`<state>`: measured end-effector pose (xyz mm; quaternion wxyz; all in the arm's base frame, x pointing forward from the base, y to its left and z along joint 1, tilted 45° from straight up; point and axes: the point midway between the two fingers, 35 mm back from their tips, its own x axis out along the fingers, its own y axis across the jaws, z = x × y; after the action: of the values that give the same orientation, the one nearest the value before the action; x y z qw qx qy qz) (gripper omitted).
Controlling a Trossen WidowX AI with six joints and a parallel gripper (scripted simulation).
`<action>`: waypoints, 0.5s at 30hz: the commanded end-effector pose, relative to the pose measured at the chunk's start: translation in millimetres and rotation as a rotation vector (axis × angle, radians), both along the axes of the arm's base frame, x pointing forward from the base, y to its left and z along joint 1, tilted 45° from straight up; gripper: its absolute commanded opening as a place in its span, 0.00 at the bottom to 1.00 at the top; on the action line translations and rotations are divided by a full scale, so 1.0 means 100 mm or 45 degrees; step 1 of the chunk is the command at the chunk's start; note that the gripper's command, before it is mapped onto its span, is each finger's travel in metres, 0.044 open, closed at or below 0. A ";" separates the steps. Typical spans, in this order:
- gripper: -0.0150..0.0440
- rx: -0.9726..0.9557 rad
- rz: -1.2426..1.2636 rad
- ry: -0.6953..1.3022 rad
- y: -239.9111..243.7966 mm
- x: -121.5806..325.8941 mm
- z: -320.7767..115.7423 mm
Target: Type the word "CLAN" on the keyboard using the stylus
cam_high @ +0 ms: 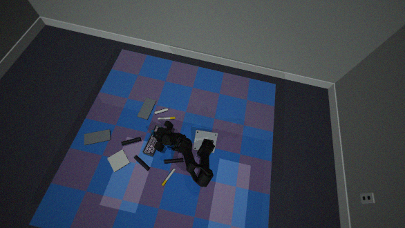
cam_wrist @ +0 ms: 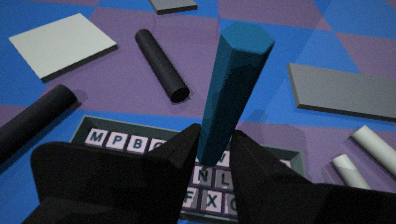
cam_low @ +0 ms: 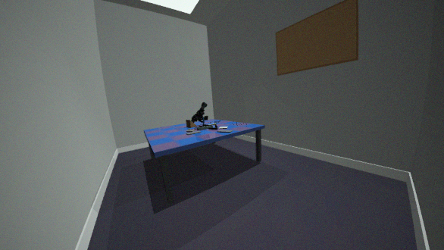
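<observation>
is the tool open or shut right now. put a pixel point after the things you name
Shut on the blue stylus (cam_wrist: 232,85): in the wrist view, the dark fingers of the tool close in on both sides of its lower part.

The hand (cam_high: 155,135) (cam_wrist: 215,134) hid much of the keyboard (cam_high: 151,146) (cam_wrist: 90,121) in the wrist view, whose edge cut off one black cylinder (cam_wrist: 35,117); the exterior view left the key letters too small to read.
</observation>
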<state>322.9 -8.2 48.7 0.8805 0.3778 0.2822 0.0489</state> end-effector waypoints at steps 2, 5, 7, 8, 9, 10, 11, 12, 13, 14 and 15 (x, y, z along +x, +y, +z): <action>0.39 -0.001 -0.009 0.005 -0.01 0.01 -0.02; 0.39 -0.002 -0.009 0.005 -0.02 0.02 -0.04; 0.39 -0.002 -0.009 0.005 -0.02 0.02 -0.04; 0.39 -0.002 -0.009 0.005 -0.02 0.02 -0.04; 0.39 -0.002 -0.009 0.005 -0.02 0.02 -0.04; 0.39 -0.002 -0.009 0.005 -0.02 0.02 -0.04; 0.39 -0.002 -0.009 0.005 -0.02 0.02 -0.04; 0.39 -0.002 -0.009 0.005 -0.02 0.02 -0.04; 0.39 -0.002 -0.009 0.005 -0.02 0.02 -0.04; 0.39 -0.002 -0.009 0.005 -0.02 0.02 -0.04; 0.39 -0.002 -0.009 0.005 -0.02 0.02 -0.04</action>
<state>324.8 -8.8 46.6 0.8806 0.3778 0.2821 0.0488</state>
